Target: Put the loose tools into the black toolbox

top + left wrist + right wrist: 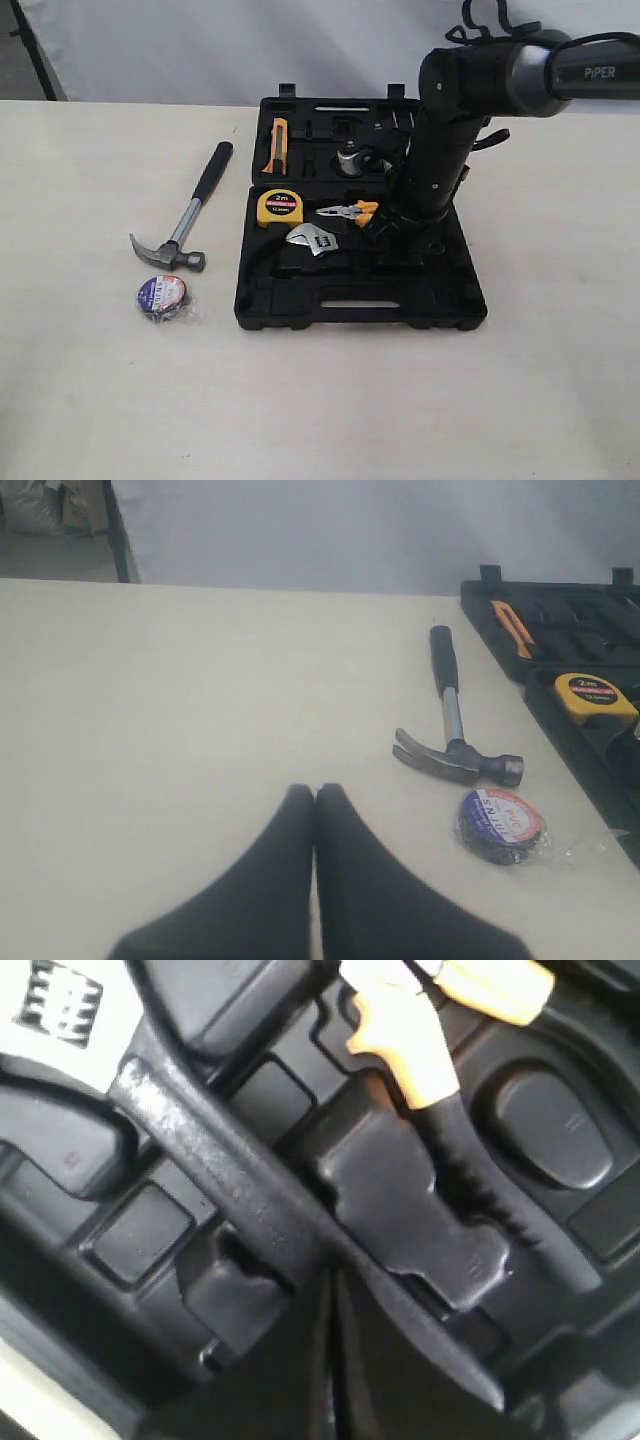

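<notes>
The black toolbox [352, 312] lies open in the middle of the table. Left of it, on the table, lie the claw hammer [186, 222] [451, 708] and the black tape roll [163, 296] [500, 826]. The adjustable wrench [314, 240] lies inside the box, its black handle [230, 1175] running across the moulded tray. My right gripper [335, 1275] is down in the box, fingers together, tips at the wrench handle. My left gripper [316, 791] is shut and empty, hovering over bare table short of the hammer and tape; the exterior view does not show it.
A yellow tape measure [279, 208] [596, 695] and orange-handled pliers [351, 212] [412, 1052] sit in the box beside the wrench. An orange knife [280, 146] [515, 630] rests in the lid. The right arm [440, 150] stands over the box's right side.
</notes>
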### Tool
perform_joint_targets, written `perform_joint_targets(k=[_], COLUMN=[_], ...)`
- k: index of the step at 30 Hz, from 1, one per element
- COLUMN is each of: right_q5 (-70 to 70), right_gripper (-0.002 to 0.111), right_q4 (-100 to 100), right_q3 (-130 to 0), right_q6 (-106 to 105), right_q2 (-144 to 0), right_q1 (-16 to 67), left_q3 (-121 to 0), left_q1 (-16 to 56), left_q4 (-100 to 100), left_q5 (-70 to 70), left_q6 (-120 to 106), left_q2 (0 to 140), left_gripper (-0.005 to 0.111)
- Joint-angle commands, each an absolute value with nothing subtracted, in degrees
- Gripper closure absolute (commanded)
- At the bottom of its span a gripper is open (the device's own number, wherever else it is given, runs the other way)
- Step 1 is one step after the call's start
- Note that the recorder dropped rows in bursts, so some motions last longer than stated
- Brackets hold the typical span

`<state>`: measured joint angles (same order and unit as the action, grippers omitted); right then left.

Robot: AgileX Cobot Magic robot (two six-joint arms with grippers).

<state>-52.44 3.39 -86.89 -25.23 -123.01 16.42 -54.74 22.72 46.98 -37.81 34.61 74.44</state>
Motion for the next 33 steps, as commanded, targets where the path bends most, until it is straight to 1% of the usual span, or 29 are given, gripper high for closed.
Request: perform_joint_targets(k=[1,4,7,12,26,33], right_q5=[-49.79,-49.32,-50.19,-51.42,-54.82,-56.02], right_gripper=[0.109,0.109,0.109,0.109,0.109,0.109], right_q4=[3.02,3.36,3.85,5.21,6.13,9.55], right_q3=[-85.88,-85.88,-85.88,-85.88,-85.88,-85.88], right_q6=[-24.96,-25.04,-25.87,-25.71,-22.29,-21.87], right_q2=[-121.53,-116.25,-114.85,-118.44,-122.27,-123.02], right_q1=[16.45,17.51,19.44,23.82,28.2,32.17], left_q3=[-54.2,-54.2,-54.2,-54.2,-54.2,-54.2], left_q1=[22.53,22.53,22.53,22.53,22.53,22.53], left_q4=[46.2,46.2,46.2,46.2,46.2,46.2], left_q5=[-36.83,-36.83,-36.83,-36.83,-36.83,-36.83], left_q6=[35.2,35.2,35.2,35.2,35.2,35.2], left_q2=[73.98,73.98,73.98,73.98,73.98,73.98], left_gripper=[0.105,0.105,0.105,0.105,0.105,0.105])
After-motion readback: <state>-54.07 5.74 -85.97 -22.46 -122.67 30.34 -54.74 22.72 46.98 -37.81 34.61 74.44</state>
